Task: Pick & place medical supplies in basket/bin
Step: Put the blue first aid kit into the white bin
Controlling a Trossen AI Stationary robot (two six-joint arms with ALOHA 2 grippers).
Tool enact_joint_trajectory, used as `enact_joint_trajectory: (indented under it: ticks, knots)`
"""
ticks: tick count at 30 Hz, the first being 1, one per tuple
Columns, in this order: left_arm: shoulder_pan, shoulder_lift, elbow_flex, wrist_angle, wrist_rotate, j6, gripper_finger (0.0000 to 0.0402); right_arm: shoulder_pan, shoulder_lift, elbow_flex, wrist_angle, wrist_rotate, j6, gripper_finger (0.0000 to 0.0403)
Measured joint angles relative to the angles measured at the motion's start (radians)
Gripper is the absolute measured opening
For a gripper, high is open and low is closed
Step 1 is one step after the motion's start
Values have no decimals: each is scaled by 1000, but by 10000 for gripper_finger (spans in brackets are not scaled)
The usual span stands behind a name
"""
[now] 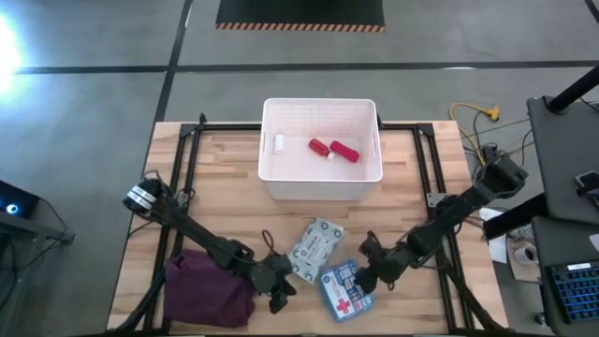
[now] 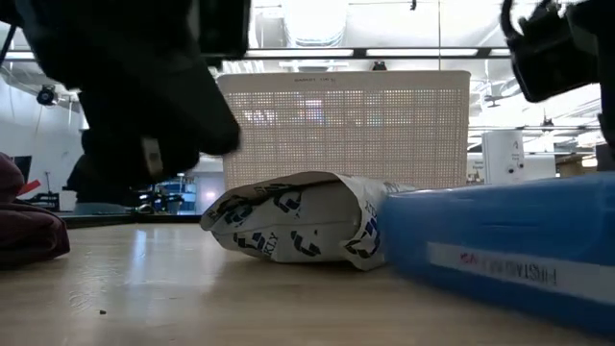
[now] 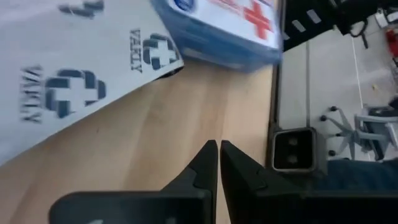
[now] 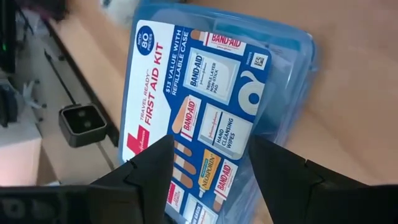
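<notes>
First-aid box: the blue first-aid box (image 1: 345, 289) with the red cross is lying flat near the table's front edge, right of centre, its printed lid facing up
How it will handle: judging by its looks, it is a stiff, smooth plastic case, fairly light but slippery; taking it across its narrow width, on the two long side walls, seems the safest hold
Packet: the grey-green flat packet (image 1: 314, 249) is lying just beside the box, toward the table's centre, one corner meeting or overlapping it; it is looking soft and crinkly, likely to buckle unless pinched at an edge
Basket: the white basket (image 1: 272, 175) is standing at the table's back edge, centred, already holding a small white bottle (image 1: 278, 143), a small red bottle (image 1: 320, 146) and a pink-red tube (image 1: 345, 153)
Right gripper: the right gripper (image 4: 208, 162) is hovering low over the box, fingers partly open and straddling the lid, not yet touching it; the arm is reaching in from the table's right edge, stretched low
Left gripper: the left gripper (image 3: 219, 155) is moving near the front edge beside the packet, fingers pressed together and empty
Cloth: a folded maroon cloth (image 1: 208, 284) is sitting at the front-left corner under the left arm
</notes>
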Motion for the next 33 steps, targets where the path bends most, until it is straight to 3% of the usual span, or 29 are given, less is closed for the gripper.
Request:
enact_joint_trajectory:
  ticks: [9,14,19,22,28,33]
  knots:
    - [-13,217,203,22,18,2,0,-52,233,251,-20,-17,-216,203]
    - [-7,276,269,7,11,4,0,-68,258,342,-127,-14,-310,203]
    - [30,253,248,-66,-51,4,0,-78,240,371,-133,-13,-370,203]
    - [47,205,235,-118,-79,8,0,-78,225,386,-198,-7,-360,203]
    - [42,118,183,-128,-101,41,0,-21,203,420,-596,63,-165,202]
    - [25,105,178,-33,-107,-22,0,5,192,343,-609,65,-2,175]
